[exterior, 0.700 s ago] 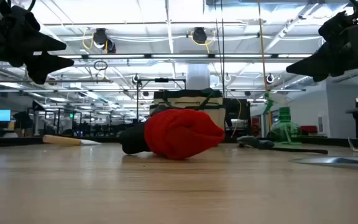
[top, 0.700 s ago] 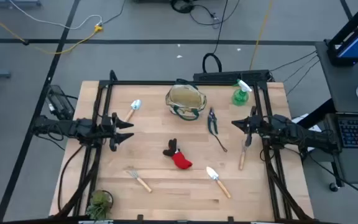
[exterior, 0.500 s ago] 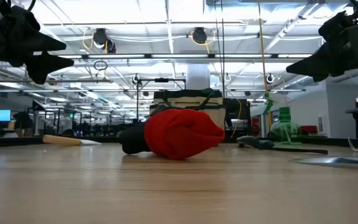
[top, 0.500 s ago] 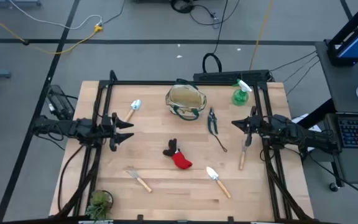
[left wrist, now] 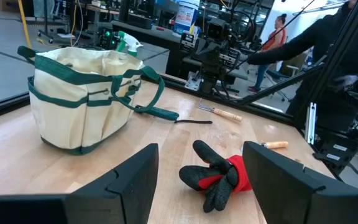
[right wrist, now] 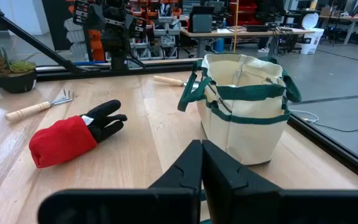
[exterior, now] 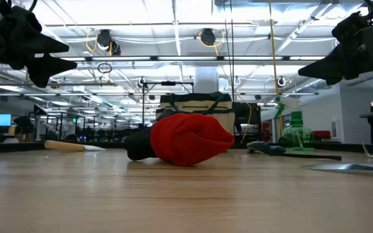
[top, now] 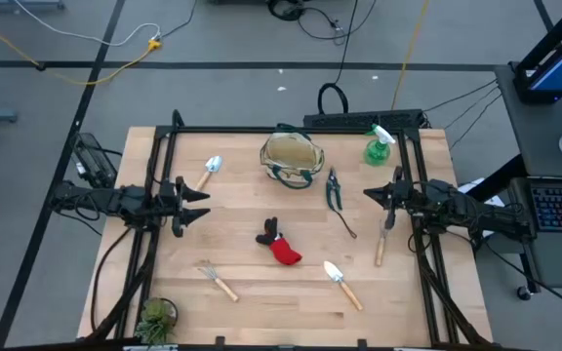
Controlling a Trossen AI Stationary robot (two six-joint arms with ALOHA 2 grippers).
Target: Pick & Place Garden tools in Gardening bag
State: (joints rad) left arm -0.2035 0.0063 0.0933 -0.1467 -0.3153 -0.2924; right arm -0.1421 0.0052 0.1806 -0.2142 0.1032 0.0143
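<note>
The tan bag with green trim (top: 292, 159) stands upright at the far middle of the table. A green spray bottle (top: 379, 146) stands to its right, and teal-handled pruning shears (top: 335, 190) lie near it. A red-and-black glove (top: 279, 244) lies mid-table. Trowels lie at the far left (top: 210, 171) and near right (top: 342, 283), and a fork (top: 218, 281) lies near left. Another wooden-handled tool (top: 382, 239) lies under my right arm. My left gripper (top: 196, 206) is open and empty at the left, above the table. My right gripper (top: 375, 192) is shut and empty at the right.
A small potted plant (top: 156, 317) stands at the near left corner. Black frame rails (top: 164, 175) run along the table's left, right and far sides. Bare wood (top: 281, 302) lies between the glove and the near edge. People (left wrist: 278, 37) show in the room beyond the table.
</note>
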